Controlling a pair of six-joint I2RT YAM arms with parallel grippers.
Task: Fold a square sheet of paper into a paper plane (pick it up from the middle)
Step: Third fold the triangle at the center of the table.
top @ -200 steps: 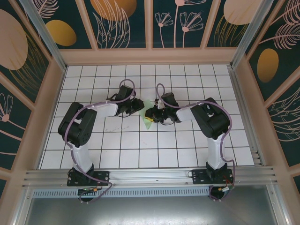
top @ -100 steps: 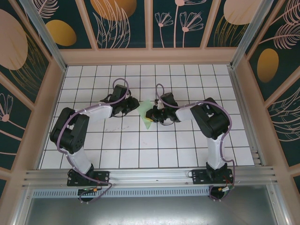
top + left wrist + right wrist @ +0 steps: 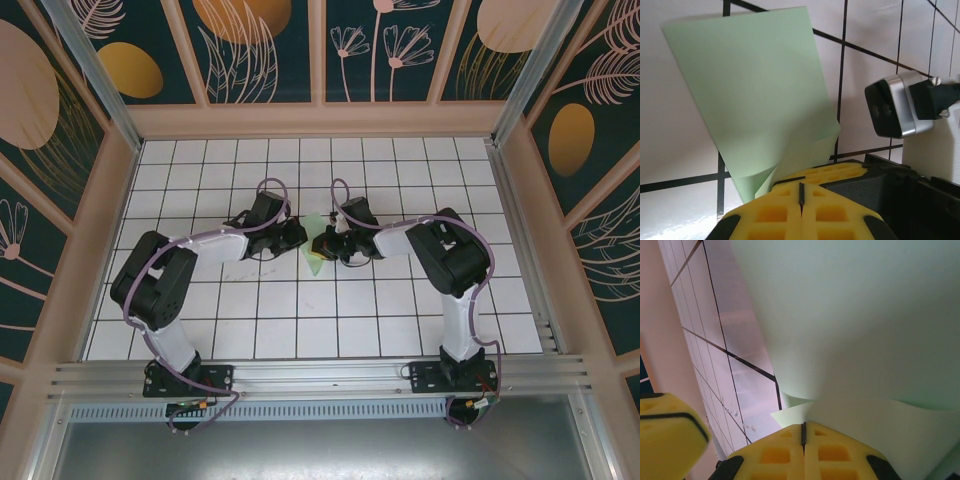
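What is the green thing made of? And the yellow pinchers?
The green sheet looks like thin matte paper: it bends, curls softly and holds a crease. The yellow fingers look like moulded plastic or rubber, matte, with square pockets. I can't tell which of the two.

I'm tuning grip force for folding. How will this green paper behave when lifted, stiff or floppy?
Probably floppy: the paper curls loosely where the right gripper pinches it. Likely very light, since the right gripper holds a bowed flap up by one thin pinch. It may crease or tear if both grippers hold it and pull apart.
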